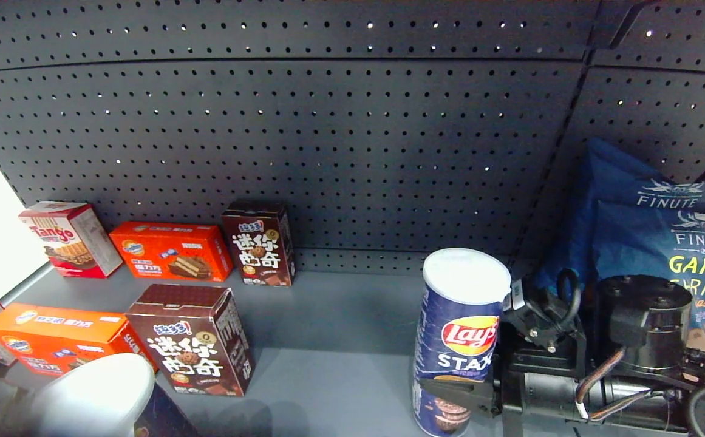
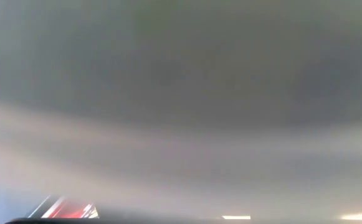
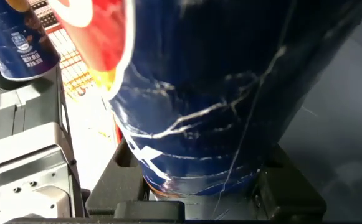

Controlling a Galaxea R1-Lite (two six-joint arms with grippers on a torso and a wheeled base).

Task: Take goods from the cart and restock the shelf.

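The restock looks partly done, with one item in mid-placement. The right gripper (image 3: 202, 177) is clamped on an upright blue can (image 1: 458, 340), one black finger crossing the can's lower body. The can stands at about 5 o'clock on the shelf (image 1: 340, 328), over the front edge. Its base runs off the bottom of the head view, so I cannot tell whether it rests on the shelf or hangs just above it.

Stock already in place:
- Boxes (image 1: 173, 250) stand in two rows at 8 to 9 o'clock, the back row against the pegboard (image 1: 352, 152).
- Blue bags (image 1: 662, 237) lean against the back at 3 o'clock, just behind the right arm.

A bare stretch of shelf lies between the boxes and the can, so there is room for more goods.

A second can (image 1: 97, 394) with a white lid is at 7 o'clock, below the front boxes. I cannot tell what carries it.

My judgement is that the blue can has yet to be set down and let go, probably on the bare stretch near the bags. The second can would go next. I cannot tell how many goods remain to be fetched after that.
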